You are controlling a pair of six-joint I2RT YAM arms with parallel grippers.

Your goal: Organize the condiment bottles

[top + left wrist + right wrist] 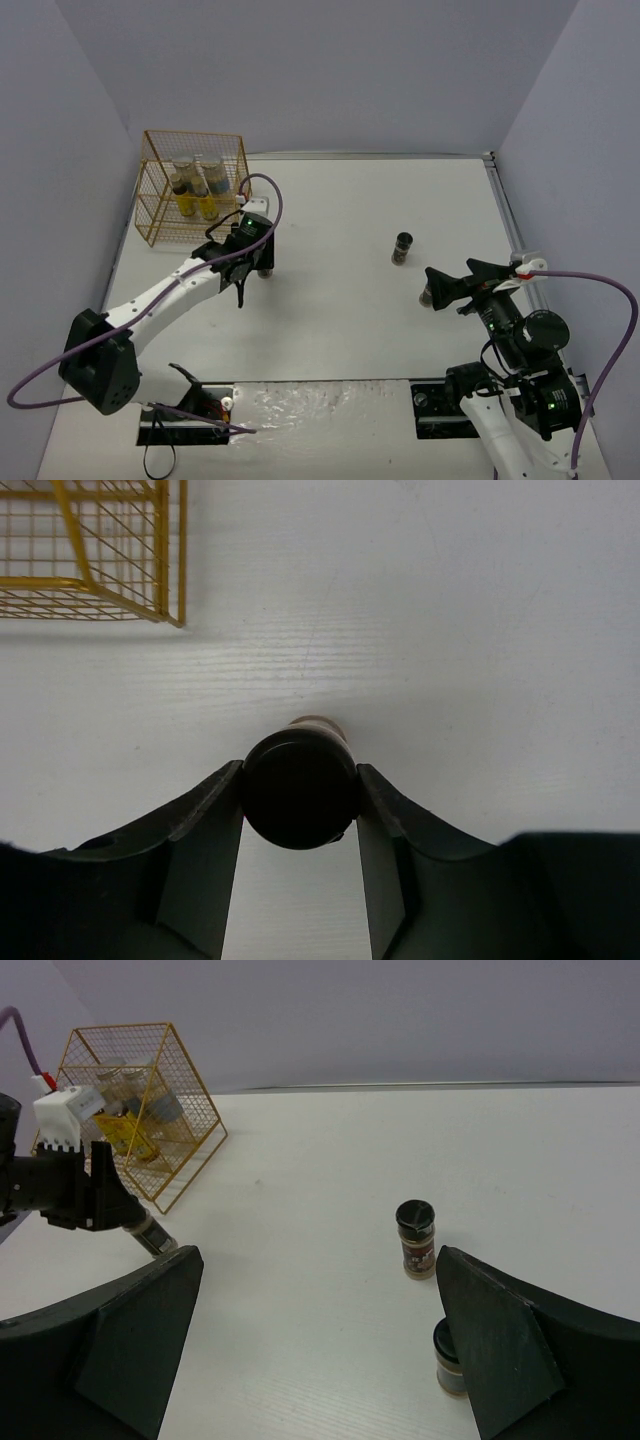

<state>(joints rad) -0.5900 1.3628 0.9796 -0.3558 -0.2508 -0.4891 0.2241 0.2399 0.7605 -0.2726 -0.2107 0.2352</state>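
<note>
left hand [300,780] gripping dark jar [300,798], obscured overhead

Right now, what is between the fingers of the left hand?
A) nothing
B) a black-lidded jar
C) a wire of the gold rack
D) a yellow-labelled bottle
B: in the left wrist view the left hand has one finger against each side of a black-lidded jar.

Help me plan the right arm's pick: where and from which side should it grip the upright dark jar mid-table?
Likely the dark jar's round body, under its black lid, approached level from the near side, where the right gripper is open. It stands upright and apart; mind the other jar by the right finger.
</note>
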